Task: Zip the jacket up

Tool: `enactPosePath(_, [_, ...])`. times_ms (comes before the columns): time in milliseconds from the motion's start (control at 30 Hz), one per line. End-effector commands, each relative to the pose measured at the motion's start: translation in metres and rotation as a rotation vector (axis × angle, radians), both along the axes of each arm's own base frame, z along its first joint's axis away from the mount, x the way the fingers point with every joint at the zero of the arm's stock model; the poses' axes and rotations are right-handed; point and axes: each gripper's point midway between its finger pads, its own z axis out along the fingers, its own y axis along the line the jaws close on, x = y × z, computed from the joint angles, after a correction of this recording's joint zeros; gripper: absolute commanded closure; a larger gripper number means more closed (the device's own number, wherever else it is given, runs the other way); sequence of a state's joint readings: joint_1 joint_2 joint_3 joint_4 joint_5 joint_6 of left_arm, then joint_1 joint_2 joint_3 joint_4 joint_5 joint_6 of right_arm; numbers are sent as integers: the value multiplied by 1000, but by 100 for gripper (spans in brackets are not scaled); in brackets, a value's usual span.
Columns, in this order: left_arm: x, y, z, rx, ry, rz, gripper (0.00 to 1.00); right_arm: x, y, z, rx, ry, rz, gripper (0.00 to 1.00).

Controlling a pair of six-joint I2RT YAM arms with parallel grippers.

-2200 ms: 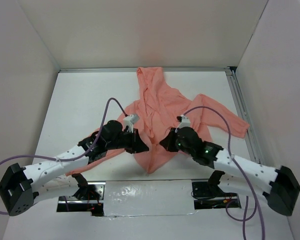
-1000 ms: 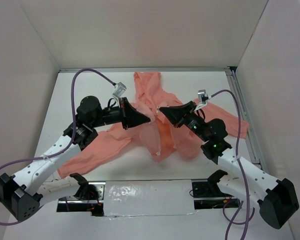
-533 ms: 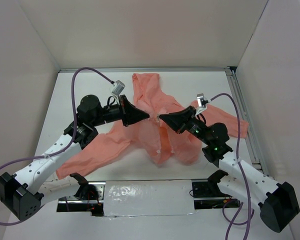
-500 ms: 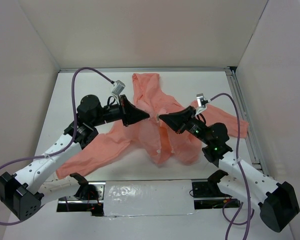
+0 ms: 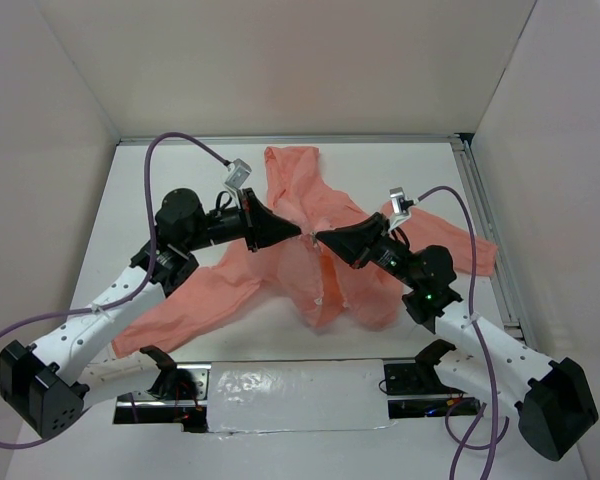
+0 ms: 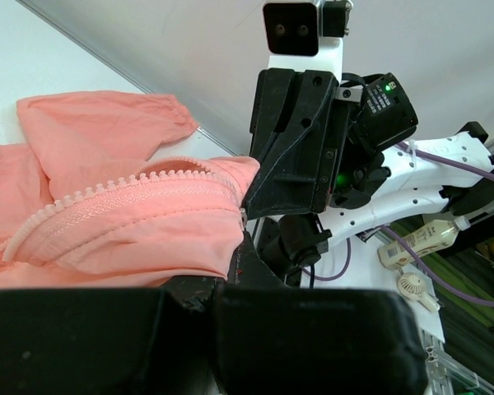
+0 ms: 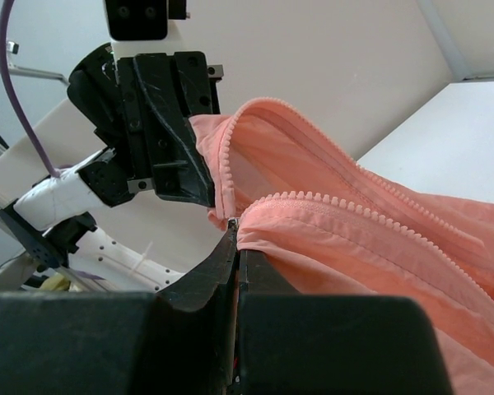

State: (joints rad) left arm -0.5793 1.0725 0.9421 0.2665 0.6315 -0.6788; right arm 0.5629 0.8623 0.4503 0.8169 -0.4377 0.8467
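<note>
Salmon-pink, the jacket is lifted over the middle of the table. One zipper edge is pinched in the tightly closed left hand, the other in the tightly closed right hand.

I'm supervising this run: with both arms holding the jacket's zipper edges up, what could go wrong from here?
The left jaws and right jaws are shut on thin edges of the jacket by the zipper teeth; the fabric could slip out. They stand tip to tip, so they might collide, or the zipper ends misalign.
</note>
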Motion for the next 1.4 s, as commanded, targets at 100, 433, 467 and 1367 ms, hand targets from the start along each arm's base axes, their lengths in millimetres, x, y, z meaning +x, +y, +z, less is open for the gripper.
enactPosePath(100, [-5, -2, 18, -56, -44, -36, 100, -9, -4, 19, 64, -79, 14, 100])
enactPosePath(433, [-7, -3, 15, -52, -40, -54, 100, -8, -6, 18, 64, -76, 1, 100])
enactPosePath(467, [-10, -4, 15, -51, -42, -75, 100, -9, -6, 20, 73, -80, 4, 100])
enactPosePath(1367, [-13, 5, 21, -78, -66, -33, 100, -14, -1, 18, 48, -63, 56, 100])
